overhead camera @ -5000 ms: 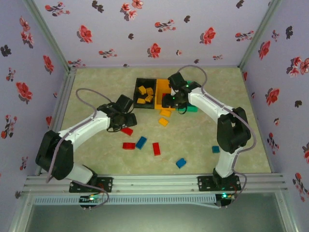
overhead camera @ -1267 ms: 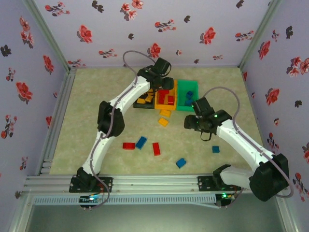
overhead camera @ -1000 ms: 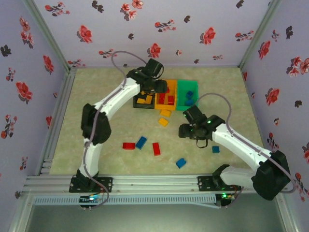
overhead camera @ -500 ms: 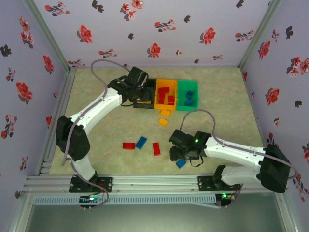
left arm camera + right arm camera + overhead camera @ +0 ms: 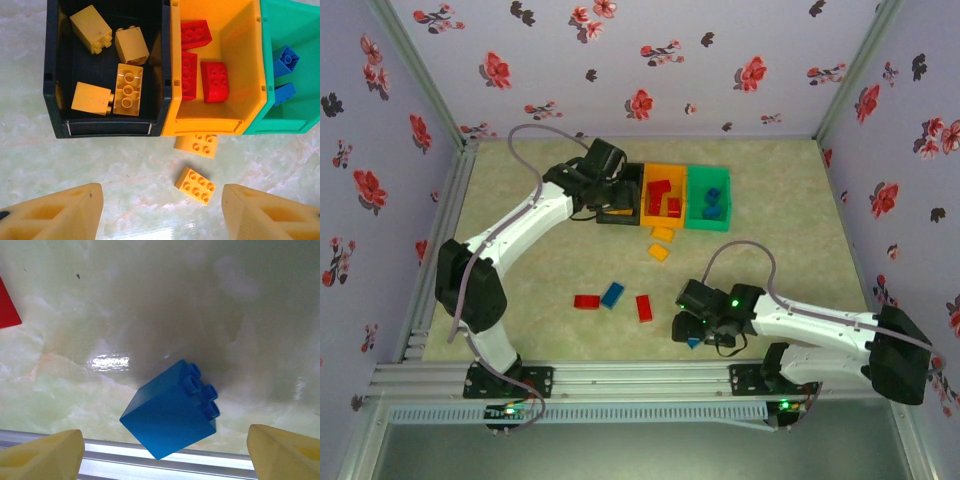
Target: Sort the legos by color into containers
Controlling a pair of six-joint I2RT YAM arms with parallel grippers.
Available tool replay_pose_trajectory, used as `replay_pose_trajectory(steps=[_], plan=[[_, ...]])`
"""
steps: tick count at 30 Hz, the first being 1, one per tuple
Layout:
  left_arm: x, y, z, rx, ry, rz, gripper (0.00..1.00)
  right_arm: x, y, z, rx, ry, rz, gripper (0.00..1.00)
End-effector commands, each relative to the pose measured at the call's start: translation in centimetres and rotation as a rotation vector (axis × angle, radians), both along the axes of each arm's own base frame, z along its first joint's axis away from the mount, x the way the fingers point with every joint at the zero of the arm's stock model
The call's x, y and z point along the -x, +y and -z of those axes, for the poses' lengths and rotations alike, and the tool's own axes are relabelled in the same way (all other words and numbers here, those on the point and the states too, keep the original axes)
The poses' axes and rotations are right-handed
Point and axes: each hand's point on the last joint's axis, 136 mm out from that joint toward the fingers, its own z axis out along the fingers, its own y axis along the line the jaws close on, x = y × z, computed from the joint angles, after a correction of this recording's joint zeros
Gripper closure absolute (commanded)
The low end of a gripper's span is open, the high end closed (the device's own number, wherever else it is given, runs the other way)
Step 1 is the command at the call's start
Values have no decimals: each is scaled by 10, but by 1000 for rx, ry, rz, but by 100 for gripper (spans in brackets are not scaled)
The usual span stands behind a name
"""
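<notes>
The left gripper (image 5: 161,202) has pulled back from over the orange bin (image 5: 240,60) and now hangs above the near side of the black bin (image 5: 50,80), its fingers apart with nothing between them. That looks like a delivery finished. The right gripper (image 5: 166,436) has swung away from the orange bin to the near edge of the table (image 5: 520,290), spreading as it went. It now stands open astride a lone blue brick (image 5: 160,415) without touching it, so I judge a pick-up is next.

The black bin holds four yellow bricks (image 5: 128,90), the orange bin three red bricks (image 5: 215,81), and the green bin two blue bricks (image 5: 285,57). Two more yellow pieces lie just in front of the orange bin: one (image 5: 196,145) against its wall, one (image 5: 195,185) a little nearer. Further forward, a red brick (image 5: 586,301), a blue one (image 5: 612,294) and another red one (image 5: 644,307) wait unsorted.

The bins are smooth, thin-walled plastic boxes. The bricks are glossy, hard-edged blocks with round studs. The table has a pale, marbled, slightly shiny surface, and a ribbed metal rail (image 5: 125,460) runs beside the lone blue brick.
</notes>
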Motion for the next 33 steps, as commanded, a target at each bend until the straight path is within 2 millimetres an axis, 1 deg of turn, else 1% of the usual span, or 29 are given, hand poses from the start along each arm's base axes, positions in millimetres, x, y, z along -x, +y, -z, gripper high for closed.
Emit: replay_pose_trajectory(steps=[1, 7, 13, 16, 19, 26, 30, 33], plan=[[0, 4, -9, 14, -15, -21, 35, 6, 12, 3, -48, 42, 17, 14], [2, 6, -11, 14, -16, -21, 35, 0, 27, 6, -80, 34, 9, 14], [6, 8, -14, 16, -20, -22, 35, -12, 31, 6, -53, 2, 2, 15], [7, 9, -16, 19, -22, -23, 36, -16, 27, 7, -9, -10, 0, 17], [8, 10, -17, 20, -24, -25, 36, -20, 22, 8, 36, -16, -7, 23], [10, 14, -19, 17, -27, -31, 36, -19, 17, 15, 93, 0, -23, 39], [11, 15, -20, 15, -28, -29, 36, -20, 14, 14, 112, -7, -28, 46], [12, 15, -20, 16, -29, -30, 36, -21, 11, 15, 131, -9, -32, 54]])
